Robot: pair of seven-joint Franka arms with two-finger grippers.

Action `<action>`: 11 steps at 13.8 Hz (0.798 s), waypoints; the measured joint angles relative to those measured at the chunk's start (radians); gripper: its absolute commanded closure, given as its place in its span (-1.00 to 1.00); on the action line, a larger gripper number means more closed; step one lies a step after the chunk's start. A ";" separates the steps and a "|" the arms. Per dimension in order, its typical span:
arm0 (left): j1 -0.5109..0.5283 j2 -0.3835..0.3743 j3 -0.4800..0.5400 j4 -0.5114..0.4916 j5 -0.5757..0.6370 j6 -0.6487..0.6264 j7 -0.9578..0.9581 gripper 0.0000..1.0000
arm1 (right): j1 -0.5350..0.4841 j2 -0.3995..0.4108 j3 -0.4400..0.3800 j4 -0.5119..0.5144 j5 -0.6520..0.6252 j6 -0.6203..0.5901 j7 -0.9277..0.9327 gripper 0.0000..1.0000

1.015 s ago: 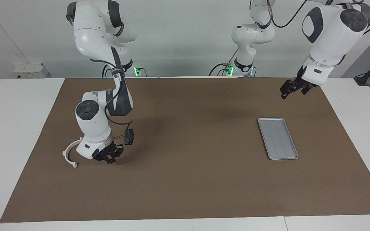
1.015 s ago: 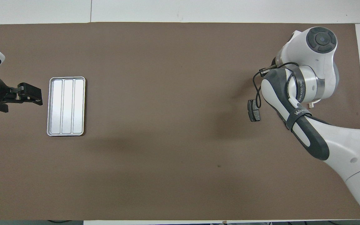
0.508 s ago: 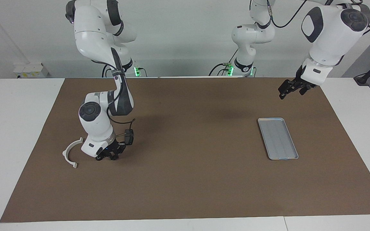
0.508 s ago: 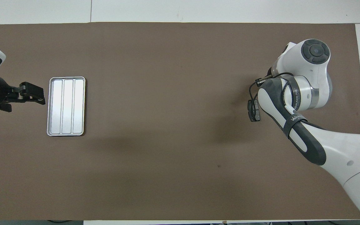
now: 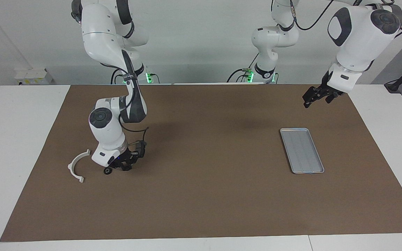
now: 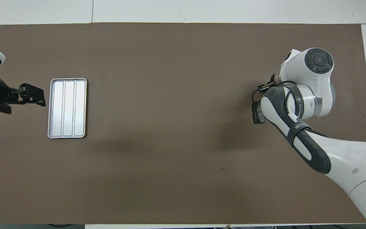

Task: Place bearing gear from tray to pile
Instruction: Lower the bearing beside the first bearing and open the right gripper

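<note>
Facing view first: the bearing gear [image 5: 107,171] lay on the brown mat [image 5: 204,202] in the lower left of the frame, between the white bracket [image 5: 77,166] and the right gripper [image 5: 123,164]. It was just beside the gripper and not held. I could not tell if that gripper was spread or pressed together. One brake pad [image 5: 141,150] peeked out by the wrist. The tray [image 5: 302,150], at the middle right, had nothing in it. I judged the drop done, so next the right arm should lift away. A second ago that gripper sat higher, by the bracket, and no gear showed. The left gripper [image 5: 312,97] waited in the air at the upper right, and it was open.

Overhead view: the right arm hid the gear. The tray [image 6: 67,108] sat at the middle left, the left gripper [image 6: 32,97] beside it.
</note>
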 measured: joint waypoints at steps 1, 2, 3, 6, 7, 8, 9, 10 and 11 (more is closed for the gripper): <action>0.000 0.000 0.000 0.000 0.000 0.000 0.000 -1.00 | 0.000 -0.003 0.000 0.001 0.000 0.000 0.011 -0.99; 0.000 0.000 0.000 0.000 0.000 0.000 0.000 -1.00 | 0.002 -0.009 0.001 0.005 0.001 0.001 0.029 -1.00; 0.000 0.000 0.000 0.000 0.000 0.000 0.000 -1.00 | 0.006 -0.022 0.001 0.010 0.001 0.002 0.060 -1.00; 0.000 0.000 0.000 0.000 0.000 0.000 0.000 -1.00 | 0.021 -0.088 0.002 0.037 0.001 -0.040 0.120 -1.00; 0.000 0.000 0.000 0.000 0.000 0.000 0.000 -1.00 | 0.022 -0.118 0.002 0.050 0.001 -0.075 0.122 -1.00; 0.000 0.000 0.000 0.000 0.000 0.000 0.000 -1.00 | 0.022 -0.152 0.001 0.060 0.001 -0.112 0.122 -1.00; 0.000 0.000 0.000 0.000 0.000 0.000 0.000 -1.00 | 0.022 -0.189 0.001 0.069 0.000 -0.158 0.122 -1.00; 0.000 0.000 0.000 0.000 0.000 0.000 0.000 -1.00 | 0.022 -0.230 0.001 0.079 -0.006 -0.209 0.122 -1.00; 0.000 0.000 0.000 0.000 0.000 0.000 0.000 -1.00 | 0.022 -0.272 0.001 0.094 -0.023 -0.269 0.121 -1.00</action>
